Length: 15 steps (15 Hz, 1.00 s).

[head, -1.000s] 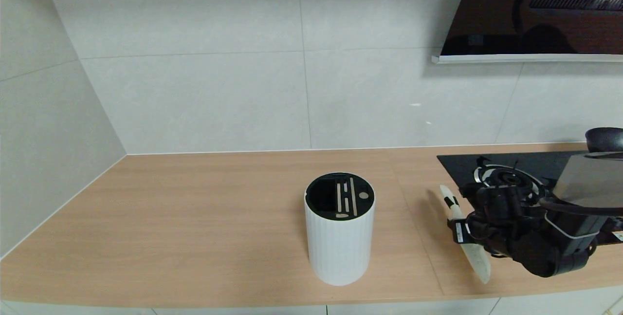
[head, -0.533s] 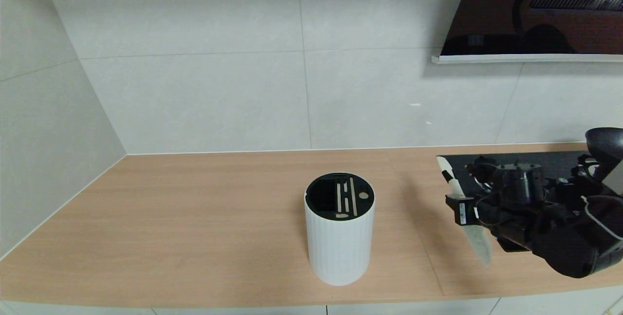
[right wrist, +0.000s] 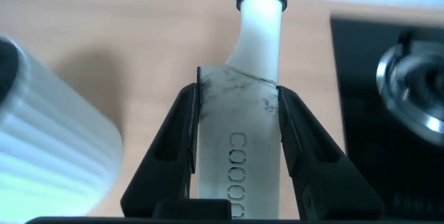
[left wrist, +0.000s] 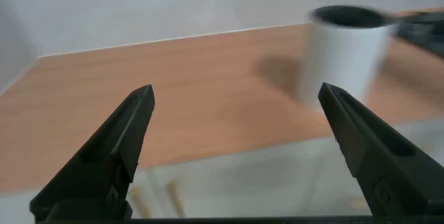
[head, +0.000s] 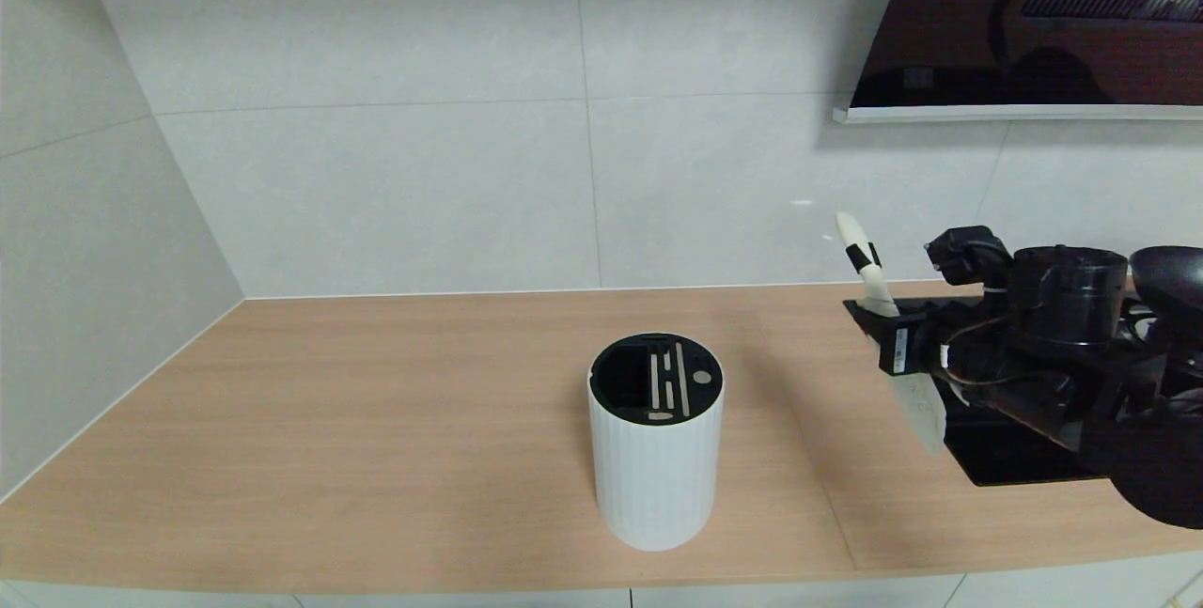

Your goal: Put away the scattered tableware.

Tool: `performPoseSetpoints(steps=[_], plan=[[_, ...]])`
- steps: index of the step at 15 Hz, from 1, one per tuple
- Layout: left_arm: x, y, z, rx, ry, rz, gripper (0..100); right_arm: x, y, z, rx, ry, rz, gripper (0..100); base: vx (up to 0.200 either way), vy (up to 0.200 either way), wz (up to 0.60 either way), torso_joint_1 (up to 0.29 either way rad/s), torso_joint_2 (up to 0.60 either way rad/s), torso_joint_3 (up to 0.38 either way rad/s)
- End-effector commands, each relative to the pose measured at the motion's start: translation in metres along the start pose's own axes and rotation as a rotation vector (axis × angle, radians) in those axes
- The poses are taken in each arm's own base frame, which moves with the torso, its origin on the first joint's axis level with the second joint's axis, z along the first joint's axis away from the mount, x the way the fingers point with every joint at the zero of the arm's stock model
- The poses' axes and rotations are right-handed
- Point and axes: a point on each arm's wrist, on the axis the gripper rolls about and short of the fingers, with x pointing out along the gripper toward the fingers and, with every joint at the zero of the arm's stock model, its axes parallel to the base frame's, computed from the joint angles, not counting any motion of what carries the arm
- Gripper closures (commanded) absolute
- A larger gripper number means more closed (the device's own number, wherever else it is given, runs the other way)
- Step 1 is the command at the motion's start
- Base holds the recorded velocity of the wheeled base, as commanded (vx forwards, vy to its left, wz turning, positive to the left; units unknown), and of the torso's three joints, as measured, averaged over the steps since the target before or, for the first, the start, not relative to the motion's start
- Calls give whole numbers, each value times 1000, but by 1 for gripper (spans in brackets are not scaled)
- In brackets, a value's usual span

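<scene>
Inspecting the right arm, we find its jaws clenched on the knife [head: 920,401], gripping the blade just below the handle. In the right wrist view the blade's flat face [right wrist: 239,148] shows between them, so the grip appears to bear on its two narrow edges. The knife hangs clear of the bench [head: 376,420], beside the left edge of the hob [head: 1010,462] and well apart from the holder [head: 656,444] to its left. The left jaws are released and spread wide, low at the front of the bench and grasping nothing.

Risks, in our judgement:
- A hold on narrow edges may let the knife swivel or slide during travel.
- The slots in the holder's black top are thin. If the blade is not turned to lie along one, the tip could strike the top.
- Such a strike might shove or tip the holder, which stands free.

Orientation: the knife's long axis is steep, near upright. The handle is uppermost and leans toward the wall. The tip points down at the bench, slanting toward the front edge.
</scene>
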Motion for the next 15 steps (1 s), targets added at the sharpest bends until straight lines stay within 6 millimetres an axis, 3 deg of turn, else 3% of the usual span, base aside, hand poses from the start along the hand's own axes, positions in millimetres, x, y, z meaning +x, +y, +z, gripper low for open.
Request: performPoseSetpoints(steps=[1, 2, 3, 5, 8, 11, 15], plan=[[31, 6, 60, -57, 101, -161, 0, -1, 12, 20, -2, -57, 37, 100, 0, 0, 0, 0, 0, 0], [54, 11, 88, -76, 135, -254, 0, -1, 23, 30, -7, -64, 70, 100, 0, 0, 0, 0, 0, 0], [74, 15, 101, -91, 170, -303, 0, 0, 30, 36, -12, -66, 90, 100, 0, 0, 0, 0, 0, 0], [109, 12, 110, -114, 252, -428, 0, -6, 49, 39, -21, -75, 146, 100, 0, 0, 0, 0, 0, 0], [165, -7, 101, -227, 362, -575, 0, -25, 82, 42, -35, -96, 236, 100, 0, 0, 0, 0, 0, 0], [215, -31, 80, -319, 389, -653, 0, -34, 97, 44, -39, -107, 254, 100, 0, 0, 0, 0, 0, 0], [241, -54, 73, -541, 324, -727, 0, -45, 116, 41, -43, -104, 314, 100, 0, 0, 0, 0, 0, 0]])
